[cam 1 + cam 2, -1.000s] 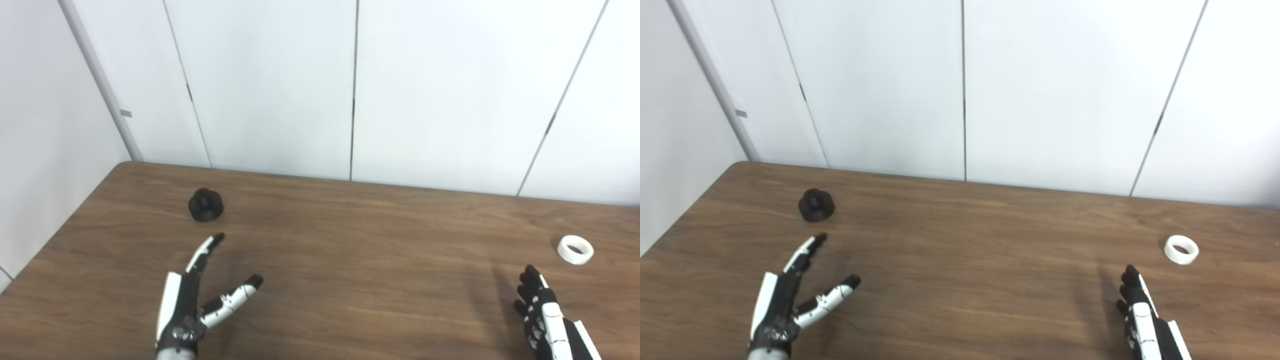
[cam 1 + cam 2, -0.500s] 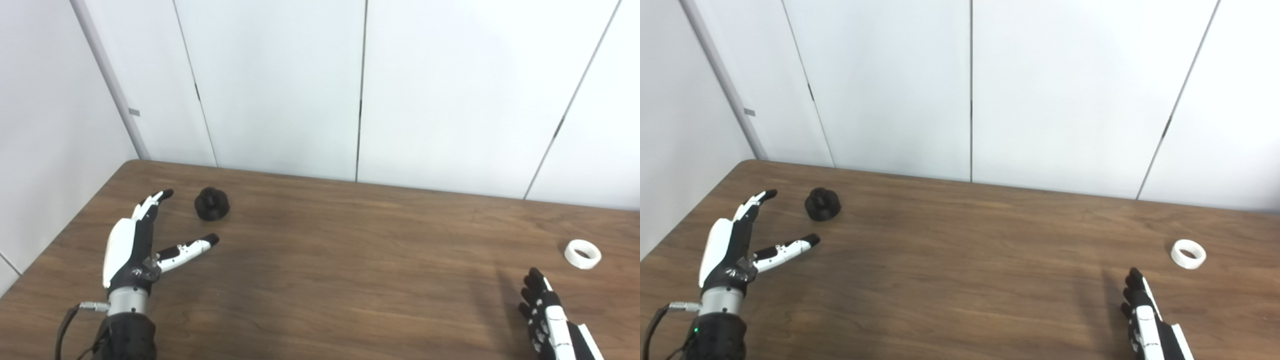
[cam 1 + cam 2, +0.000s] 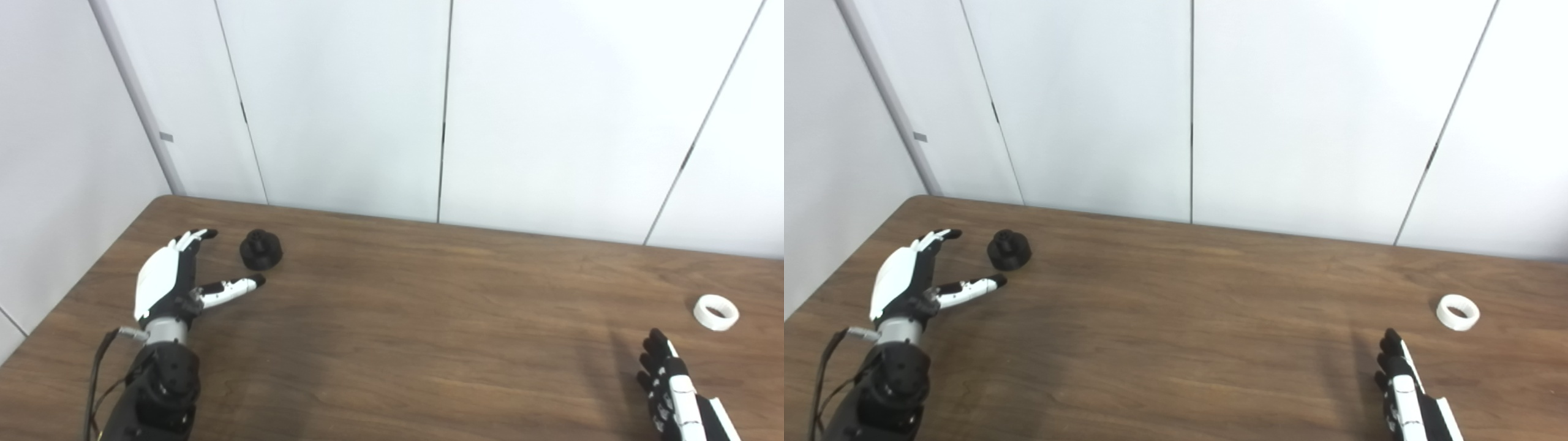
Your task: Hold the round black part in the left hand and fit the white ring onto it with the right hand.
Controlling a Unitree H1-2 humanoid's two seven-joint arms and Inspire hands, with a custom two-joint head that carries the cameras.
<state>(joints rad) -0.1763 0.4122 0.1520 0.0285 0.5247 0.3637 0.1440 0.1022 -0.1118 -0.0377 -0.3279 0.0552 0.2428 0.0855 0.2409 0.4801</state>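
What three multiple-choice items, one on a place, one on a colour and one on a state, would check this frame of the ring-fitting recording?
1. Where does the round black part lie?
A. far left of the table, by the left hand
B. beside the ring
C. in the right hand

2. What colour is the ring?
A. black
B. white
C. blue

3. What is the left hand doing?
A. gripping the part
B. open, holding nothing
C. resting on the ring

Answers: 1 A, the part sits just beyond the left hand. 2 B, the ring shows white on the brown table. 3 B, its fingers are spread with the part apart from them.
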